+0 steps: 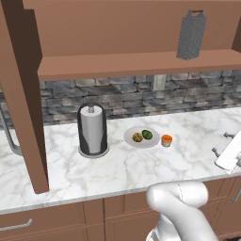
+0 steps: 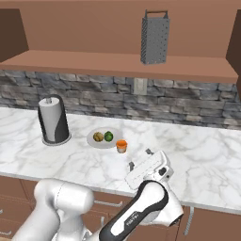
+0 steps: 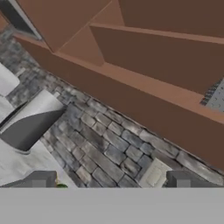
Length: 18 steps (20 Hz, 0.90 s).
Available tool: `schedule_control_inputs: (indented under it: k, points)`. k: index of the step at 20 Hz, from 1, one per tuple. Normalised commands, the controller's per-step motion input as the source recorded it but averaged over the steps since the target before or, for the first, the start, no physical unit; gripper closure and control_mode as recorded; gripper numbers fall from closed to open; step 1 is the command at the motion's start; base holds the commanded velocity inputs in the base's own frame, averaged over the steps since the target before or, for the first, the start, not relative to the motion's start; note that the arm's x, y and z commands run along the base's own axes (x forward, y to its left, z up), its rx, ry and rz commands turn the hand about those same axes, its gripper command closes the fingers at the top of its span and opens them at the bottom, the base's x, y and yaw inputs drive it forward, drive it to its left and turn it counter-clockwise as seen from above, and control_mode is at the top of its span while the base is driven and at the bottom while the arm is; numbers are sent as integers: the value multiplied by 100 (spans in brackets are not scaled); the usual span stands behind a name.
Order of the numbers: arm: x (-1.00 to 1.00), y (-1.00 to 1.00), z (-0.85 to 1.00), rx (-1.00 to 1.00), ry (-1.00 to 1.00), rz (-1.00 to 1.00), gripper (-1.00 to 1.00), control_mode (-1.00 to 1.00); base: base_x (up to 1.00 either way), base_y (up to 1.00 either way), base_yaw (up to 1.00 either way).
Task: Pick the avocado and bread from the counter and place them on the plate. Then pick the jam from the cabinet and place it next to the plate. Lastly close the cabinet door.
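Note:
The pale plate [image 1: 130,140] [image 2: 92,142] rests on the white marble counter [image 1: 117,169] with the yellow-brown bread [image 1: 137,137] [image 2: 98,137] and the dark green avocado [image 1: 147,134] [image 2: 108,136] on it. The orange jam [image 1: 166,140] [image 2: 122,146] stands on the counter just right of the plate. My gripper [image 1: 222,143] [image 2: 140,158] [image 3: 111,181] hovers open and empty over the counter, right of the jam and nearer the front edge. The cabinet [image 1: 136,63] [image 2: 117,63] is open above, its door [image 1: 21,94] swung out at the left.
A tall grey metal grater [image 1: 190,35] [image 2: 154,37] [image 3: 216,98] stands on the cabinet's lower board. A paper-towel holder [image 1: 92,129] [image 2: 54,120] [image 3: 30,118] stands left of the plate. A stone backsplash with a wall outlet [image 3: 153,174] runs behind the counter.

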Motion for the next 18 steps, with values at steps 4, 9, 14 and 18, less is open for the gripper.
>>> schedule_control_inputs:
  k: [4,9,14,18]
  points:
    - [12,-61,12,10,0,0,-100,-100,0,0,0]
    - [16,-68,10,12,0,0,-100,-100,0,0,0]
    - [25,-70,15,13,0,0,-100,-100,0,0,0]
    - [27,-73,19,14,0,0,-100,-100,0,0,0]
